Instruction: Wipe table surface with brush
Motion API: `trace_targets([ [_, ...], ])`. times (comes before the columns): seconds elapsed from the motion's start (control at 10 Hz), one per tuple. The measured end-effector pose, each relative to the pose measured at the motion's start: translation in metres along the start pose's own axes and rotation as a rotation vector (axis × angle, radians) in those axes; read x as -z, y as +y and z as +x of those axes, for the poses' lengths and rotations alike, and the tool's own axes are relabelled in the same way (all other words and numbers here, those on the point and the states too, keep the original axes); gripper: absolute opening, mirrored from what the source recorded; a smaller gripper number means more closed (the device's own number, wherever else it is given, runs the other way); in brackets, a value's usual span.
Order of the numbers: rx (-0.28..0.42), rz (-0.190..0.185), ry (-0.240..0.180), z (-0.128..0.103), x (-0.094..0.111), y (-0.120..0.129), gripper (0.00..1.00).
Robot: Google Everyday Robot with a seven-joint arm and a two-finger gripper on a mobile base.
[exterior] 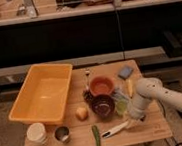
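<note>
White brush (115, 130) is held by its handle end in the gripper (131, 120) at the table's front right. Just left of the fingers, past the brush tip, lies a green vegetable (96, 139); beyond them sit a dark bowl (103, 105) and an orange bowl (102, 84). The wiping stroke appears underway; next, sweeping without striking the vegetable.
</note>
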Motion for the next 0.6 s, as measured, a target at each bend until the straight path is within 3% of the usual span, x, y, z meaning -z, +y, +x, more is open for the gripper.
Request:
trace_targets([
  [0.6, 0.04, -0.056, -0.039, -0.009, -0.021, 0.028, 0.0],
])
